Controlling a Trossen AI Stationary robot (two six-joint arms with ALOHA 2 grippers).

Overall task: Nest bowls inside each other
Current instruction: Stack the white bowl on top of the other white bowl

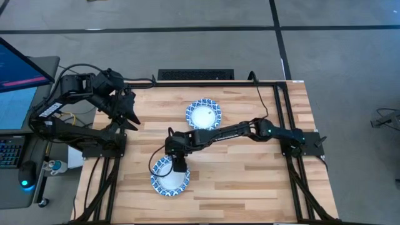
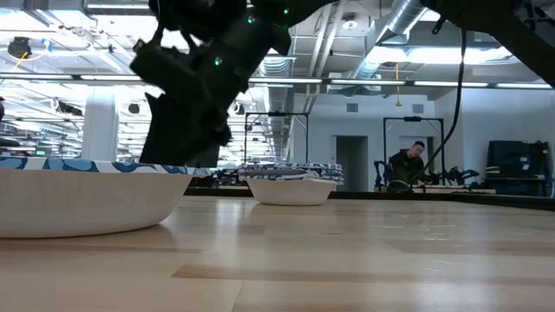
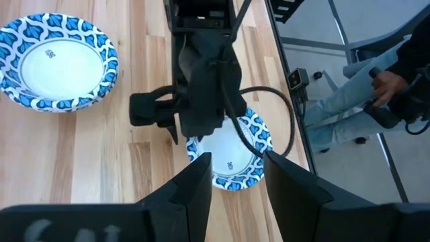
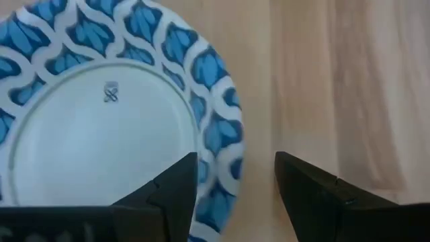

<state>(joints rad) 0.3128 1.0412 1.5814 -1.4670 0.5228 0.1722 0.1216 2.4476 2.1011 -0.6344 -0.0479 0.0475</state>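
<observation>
Two bowls with white centres and blue-and-white patterned rims show. One bowl [image 1: 203, 114] rests on its base at the table's far middle and shows in the low view [image 2: 290, 187]. The other bowl [image 1: 167, 179] [image 2: 87, 198] [image 4: 101, 121] sits near the front edge. My right gripper [image 1: 178, 164] [image 4: 235, 178] is open, low over this near bowl's far rim, one finger above its inside and one beyond its edge. My left gripper [image 1: 129, 112] [image 3: 236, 178] is open and empty, raised at the table's left side. My right gripper stands with its fingers on either side of the near bowl's far rim [image 4: 225, 144], pointing down from above. I cannot tell whether a finger touches the rim. The bowl rests flat on the table.
Bare wooden table lies to the right of the bowls [image 1: 250, 175]. A black frame runs along the table's far and right edges [image 1: 275, 87]. A laptop and a screen stand off the left side [image 1: 12, 119]. A person sits beyond the table [image 2: 408, 165].
</observation>
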